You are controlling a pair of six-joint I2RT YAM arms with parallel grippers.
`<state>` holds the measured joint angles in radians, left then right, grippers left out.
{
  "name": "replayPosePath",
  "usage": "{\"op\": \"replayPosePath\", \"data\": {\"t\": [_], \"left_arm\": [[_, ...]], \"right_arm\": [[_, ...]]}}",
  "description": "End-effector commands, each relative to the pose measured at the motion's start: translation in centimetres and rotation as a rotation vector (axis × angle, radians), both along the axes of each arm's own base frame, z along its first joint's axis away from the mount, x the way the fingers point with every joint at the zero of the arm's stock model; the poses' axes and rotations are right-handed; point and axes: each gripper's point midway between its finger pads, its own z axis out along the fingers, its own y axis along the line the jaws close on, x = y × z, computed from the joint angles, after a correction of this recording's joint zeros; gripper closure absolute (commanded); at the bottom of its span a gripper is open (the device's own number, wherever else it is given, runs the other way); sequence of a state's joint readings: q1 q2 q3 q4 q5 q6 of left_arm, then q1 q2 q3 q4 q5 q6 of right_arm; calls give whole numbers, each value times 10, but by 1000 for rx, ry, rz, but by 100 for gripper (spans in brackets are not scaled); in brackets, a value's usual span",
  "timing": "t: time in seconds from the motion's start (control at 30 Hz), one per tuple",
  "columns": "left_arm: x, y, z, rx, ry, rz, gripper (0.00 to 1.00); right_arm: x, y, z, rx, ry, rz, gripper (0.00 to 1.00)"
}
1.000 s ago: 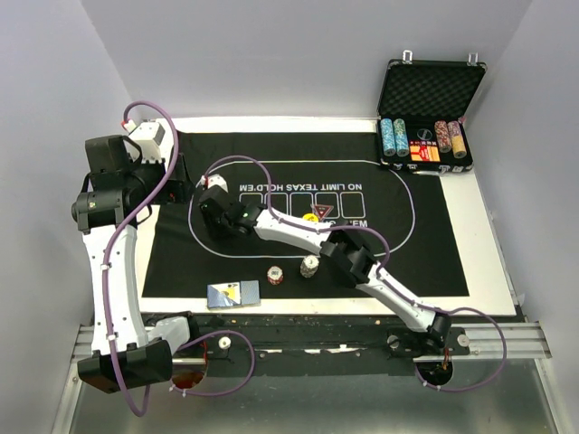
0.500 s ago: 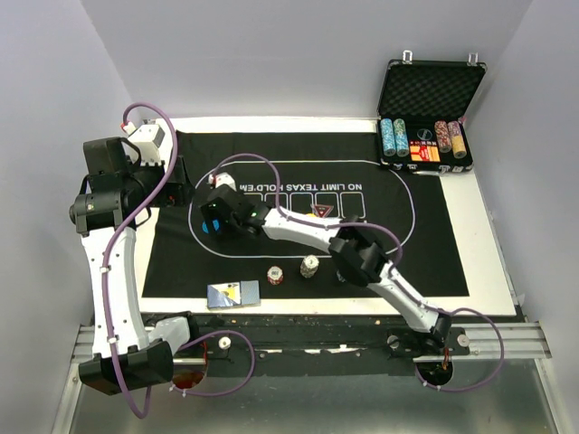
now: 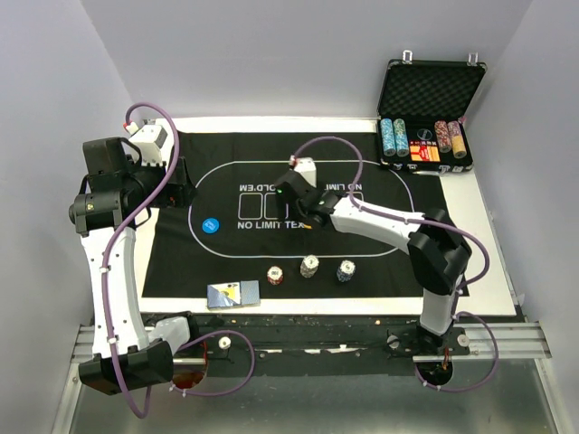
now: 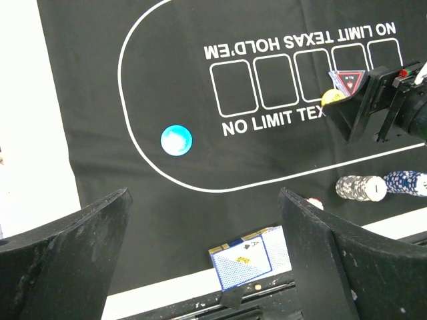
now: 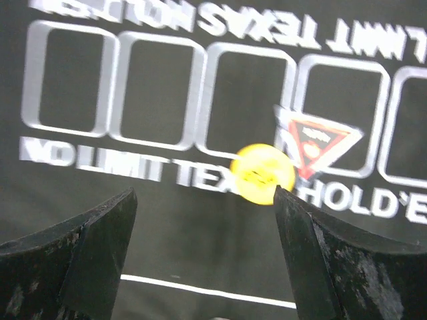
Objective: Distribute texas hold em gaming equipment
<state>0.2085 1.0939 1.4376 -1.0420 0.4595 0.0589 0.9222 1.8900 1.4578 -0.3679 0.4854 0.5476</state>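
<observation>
- Currently the right gripper (image 5: pixel 203 193) hangs over the middle of the black mat (image 3: pixel 181 267), above the row of printed boxes. Its two fingers stand wide apart and hold nothing.
- Under it, the yellow button (image 5: pixel 262 174) lies flat on the mat, on the printed words below the boxes. In the right wrist view it sits between the fingers, closer to the right one.
- Just beside this button, on its far-right side, the red triangular marker (image 5: pixel 317 145) lies flat — whether the two touch, I cannot tell. Its straight edge faces the far side of the table and its tip points to the near edge, toward the arms.
- At the left end of the white oval, inside the line, the blue button (image 3: pixel 210 224) lies flat, well apart from the yellow one.
- Above the left part of the mat the left gripper (image 4: pixel 203 193) hovers, its fingers spread wide and empty.
- At the near edge of the mat the playing cards (image 3: pixel 233 294) lie in a small pile. The long axis runs left to right along this edge, a little tilted. A blue back is on top, and a corner marked A shows beside it.
- To the right of the cards, between the oval and the near edge of the mat, three short stacks stand upright in a row — the red chip stack (image 3: pixel 275 274), the white chip stack (image 3: pixel 309 267) and the blue chip stack (image 3: pixel 346 270).
- At the far right corner the case (image 3: pixel 430 90) stands open, with rows of chips inside.
</observation>
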Motion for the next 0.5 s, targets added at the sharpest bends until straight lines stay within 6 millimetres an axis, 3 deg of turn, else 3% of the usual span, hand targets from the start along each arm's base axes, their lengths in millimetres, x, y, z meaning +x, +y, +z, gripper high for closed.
{"op": "replayPosePath", "data": {"t": [0.0, 0.17, 0.47], "left_arm": [[-6, -3, 11, 6, -29, -20, 1], [-5, -4, 12, -6, -28, -22, 1], [-4, -7, 16, -26, -35, -31, 1]], "right_arm": [[-16, -62, -38, -91, 99, -143, 10], [-24, -72, -51, -115, 138, -149, 13], [-20, -66, -80, -112, 186, -155, 17]]}}
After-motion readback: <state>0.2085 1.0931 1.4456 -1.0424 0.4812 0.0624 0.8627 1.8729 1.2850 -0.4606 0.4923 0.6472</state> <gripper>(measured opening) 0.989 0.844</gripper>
